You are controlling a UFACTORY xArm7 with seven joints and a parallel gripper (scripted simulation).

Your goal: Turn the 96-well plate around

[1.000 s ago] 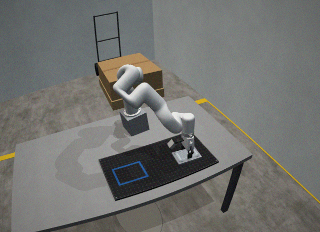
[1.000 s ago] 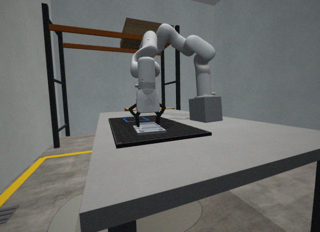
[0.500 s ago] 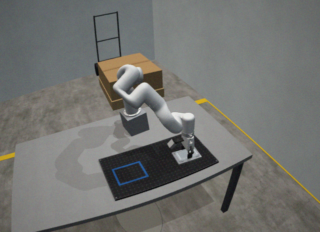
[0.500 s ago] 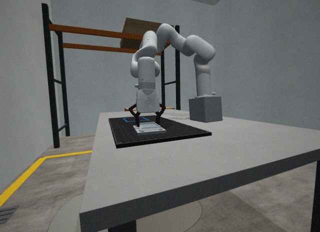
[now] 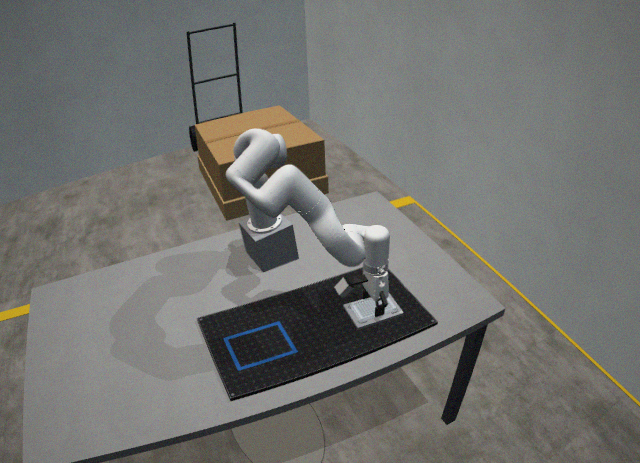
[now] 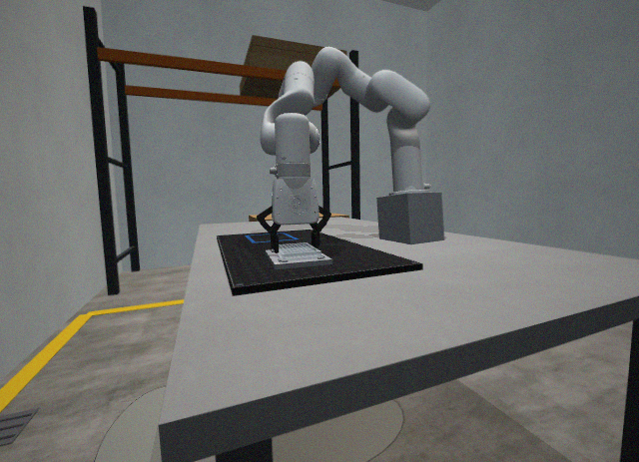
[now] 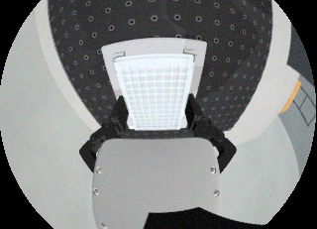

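Note:
The white 96-well plate (image 7: 157, 96) (image 5: 373, 311) sits low in the light grey plate nest N1 on the right part of the black deck (image 5: 315, 331). My gripper (image 7: 156, 101) stands straight down over the plate. Its two black fingers press on the plate's two long sides, so it is shut on the plate. In the exterior view the fingers (image 6: 294, 242) straddle the plate (image 6: 299, 252), which still rests in the nest. The cut corner and the A1 mark are too small to tell. The blue taped outline B1 (image 5: 260, 345) lies on the left part of the deck.
The arm's grey base block (image 5: 268, 244) stands behind the deck. A small dark part of the gripper shows just behind the nest. The table's right edge (image 5: 473, 287) is close to the nest. A cardboard box on a cart (image 5: 261, 156) stands behind the table.

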